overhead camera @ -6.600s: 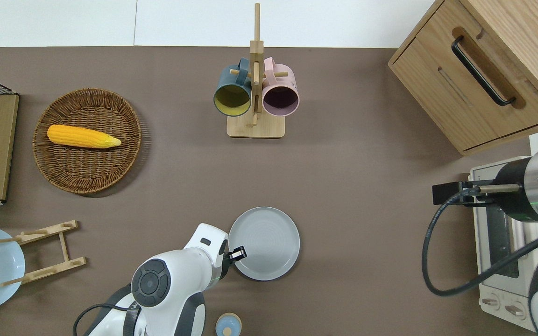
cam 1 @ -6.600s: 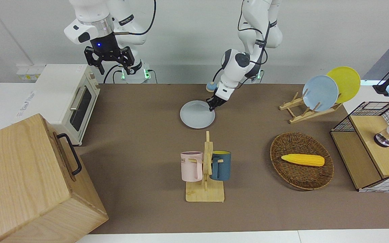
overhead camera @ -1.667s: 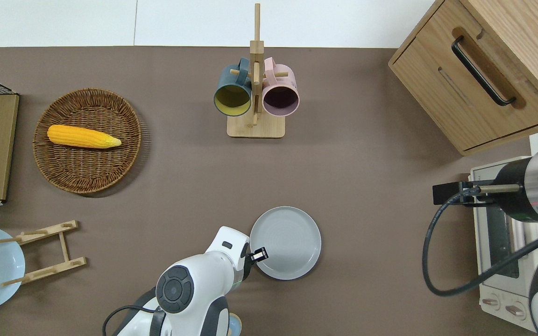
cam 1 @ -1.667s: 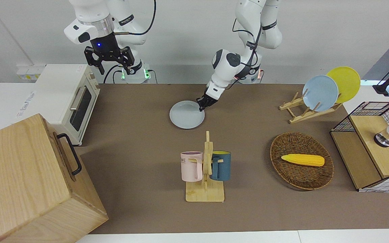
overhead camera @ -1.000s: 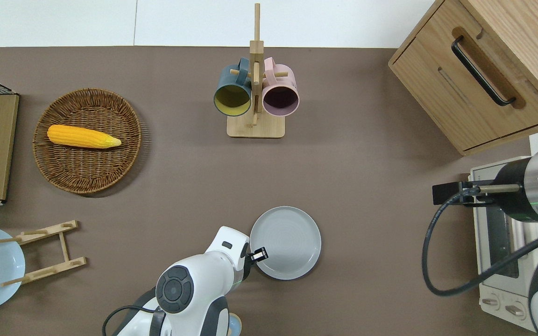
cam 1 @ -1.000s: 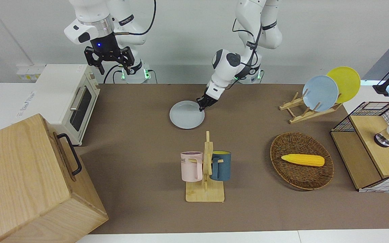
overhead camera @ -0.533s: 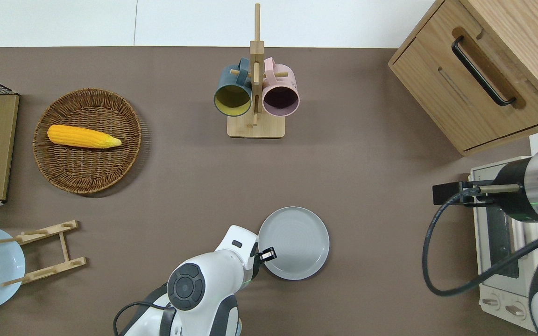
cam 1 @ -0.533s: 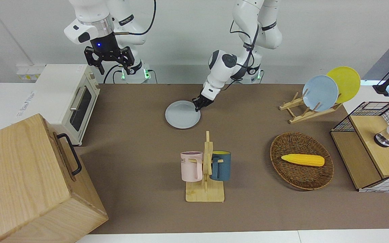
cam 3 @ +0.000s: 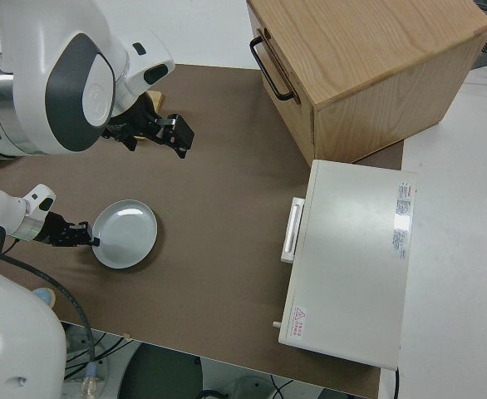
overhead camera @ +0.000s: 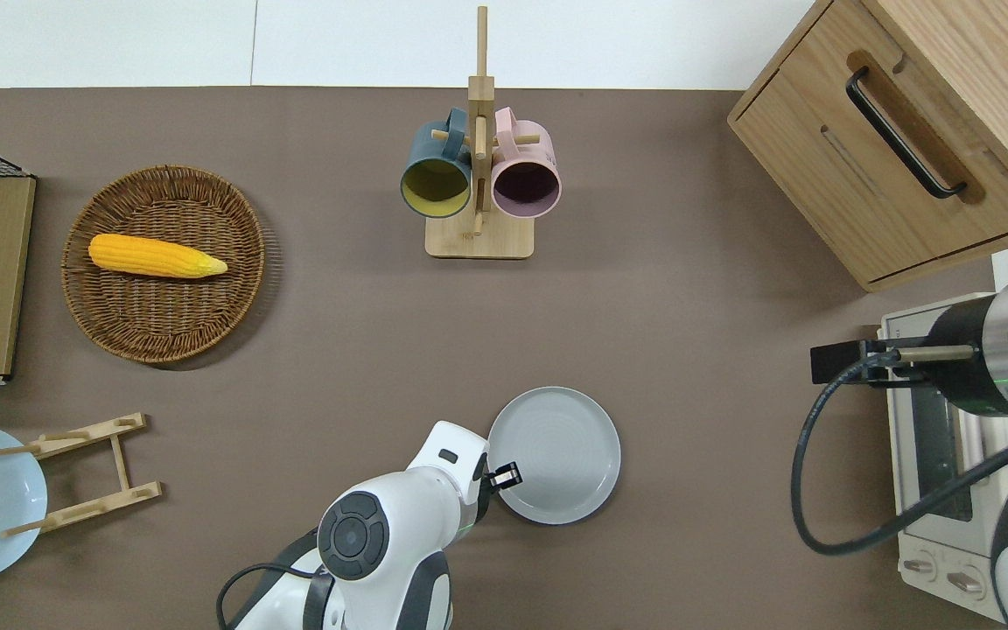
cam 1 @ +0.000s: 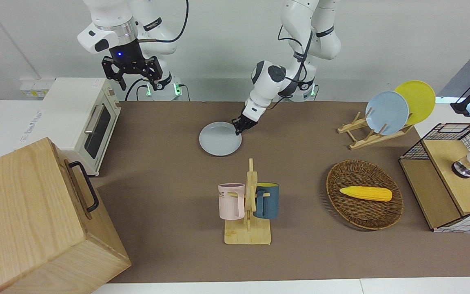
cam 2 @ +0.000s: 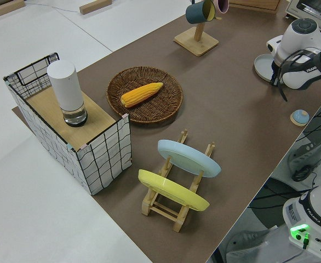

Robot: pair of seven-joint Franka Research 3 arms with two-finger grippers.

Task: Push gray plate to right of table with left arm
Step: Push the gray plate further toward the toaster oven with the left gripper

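Observation:
The gray plate (cam 1: 220,139) lies flat on the brown table (cam 1: 169,183), nearer to the robots than the mug rack; it also shows in the overhead view (overhead camera: 554,455) and the right side view (cam 3: 125,233). My left gripper (cam 1: 238,130) is low at the table, shut, its tip touching the plate's rim on the side toward the left arm's end (overhead camera: 508,477). In the left side view the arm hides most of the plate (cam 2: 263,64). My right gripper (cam 1: 131,77) is open and parked.
A mug rack (cam 1: 248,204) with a pink and a blue mug stands mid-table. A toaster oven (cam 1: 84,118) and a wooden cabinet (cam 1: 35,220) fill the right arm's end. A wicker basket (cam 1: 364,194) with corn, a plate rack (cam 1: 386,114) and a wire shelf (cam 1: 451,171) fill the left arm's end.
My left gripper has slid along the table toward the right arm's end with its tip at the rim, and the gray plate has moved that way with it. The right arm has not moved.

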